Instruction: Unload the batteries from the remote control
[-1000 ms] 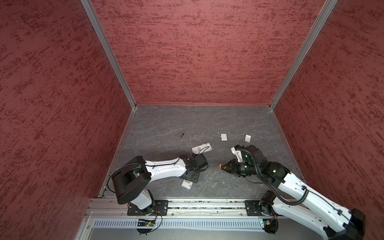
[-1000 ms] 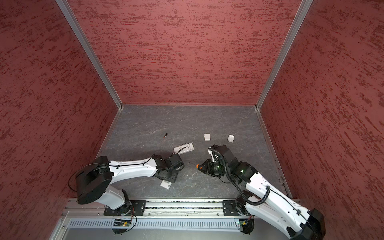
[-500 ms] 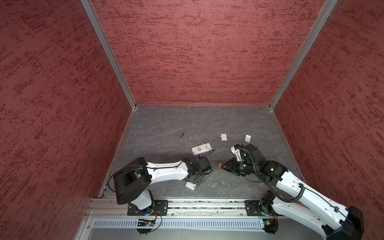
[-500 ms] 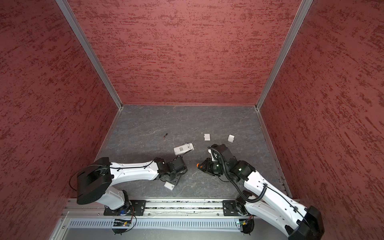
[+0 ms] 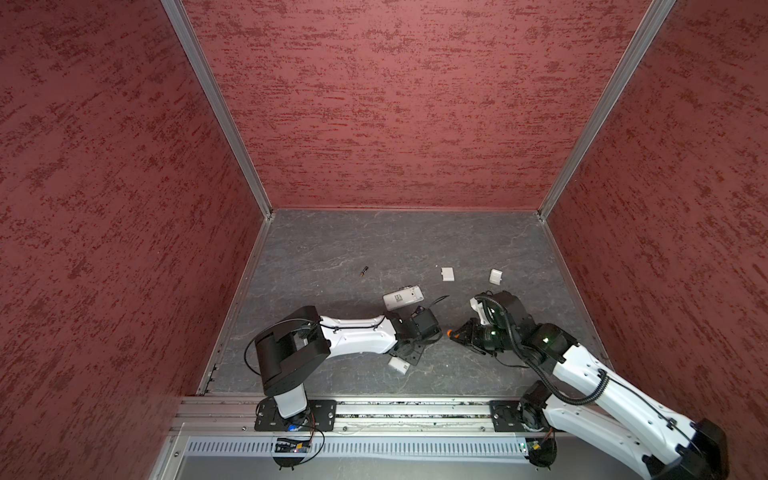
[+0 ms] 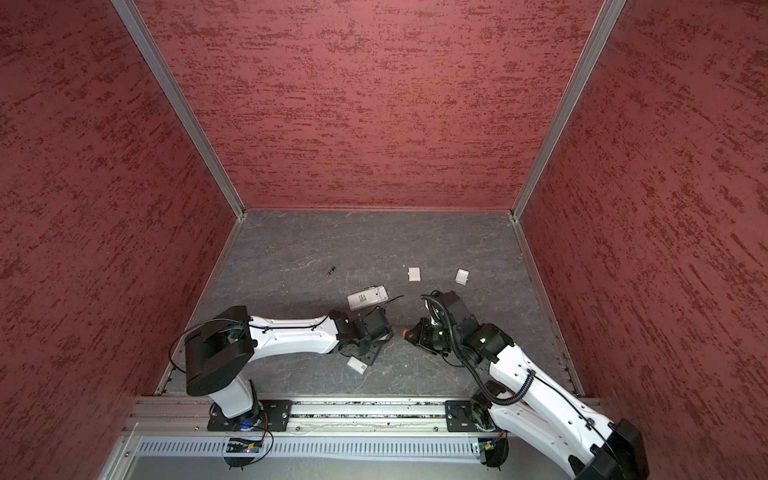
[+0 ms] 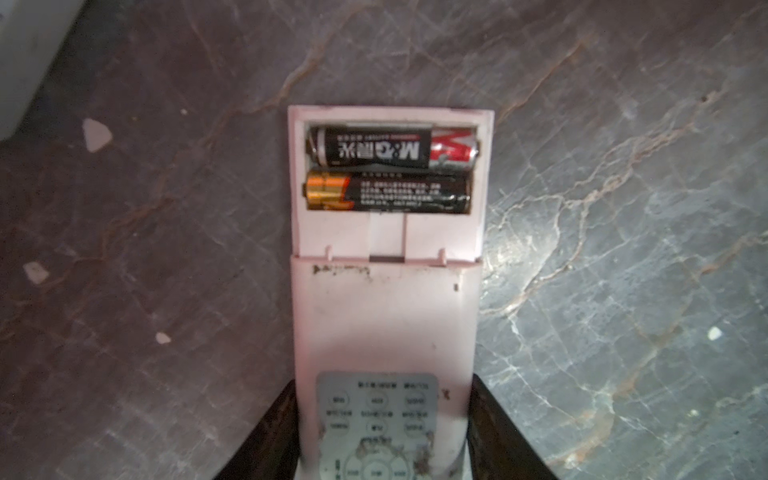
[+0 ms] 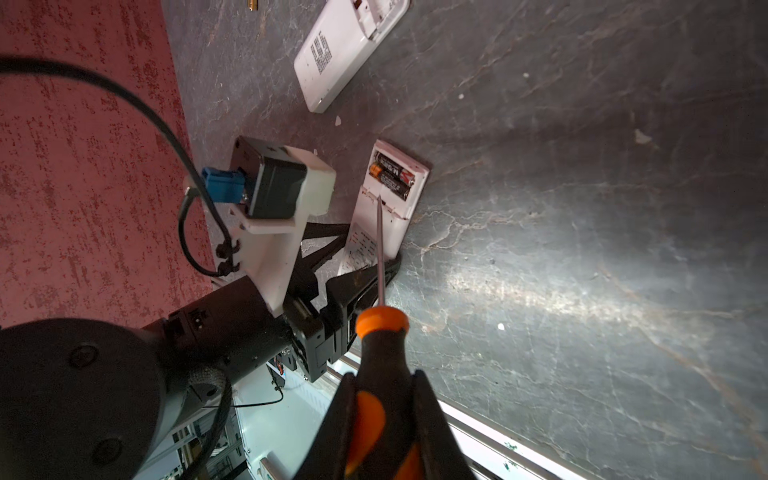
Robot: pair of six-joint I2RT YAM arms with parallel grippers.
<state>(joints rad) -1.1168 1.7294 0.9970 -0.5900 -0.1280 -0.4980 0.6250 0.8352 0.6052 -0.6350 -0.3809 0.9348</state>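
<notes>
Two black fingers [image 7: 266, 440] of the left gripper [image 7: 383, 380] lie flat against the long sides of the remote control [image 7: 384, 316]. They hold it at a middling width near its button end, with the battery bay uncovered. Both batteries [image 7: 392, 147] sit in that bay, side by side across the remote control, right at its free end.

The right gripper [image 8: 384, 374] is pinched narrow on the orange-and-black handle of a screwdriver [image 8: 380, 345]. The thin shaft lines up with the remote control in the right wrist view, but its tip is still short of it.

In both top views the grippers are near each other but apart, low in the middle of the grey floor [image 5: 332, 249]. The remote control [image 5: 398, 365] pokes out below the left gripper, with a strip of floor between it and the front rail [image 5: 415, 409]. A second remote [image 5: 403, 297] lies just beyond the left gripper. Two white covers [image 5: 447, 274] lie beyond the right one. A loose battery [image 5: 364, 271] lies farther off toward the left wall, well apart from everything. Past these, broad floor runs to the red walls [image 5: 395, 104] that close three sides.

One seated cell is black and red, with "M&G" in white, upside down in the left wrist view, next to Chinese characters. Its neighbour is black with a coppery-gold end, and its print is too fine to read. A grey sticker [image 7: 376, 407] on the remote control carries button legends, which are blurred. The second remote bears a block of dark print that cannot be read.
</notes>
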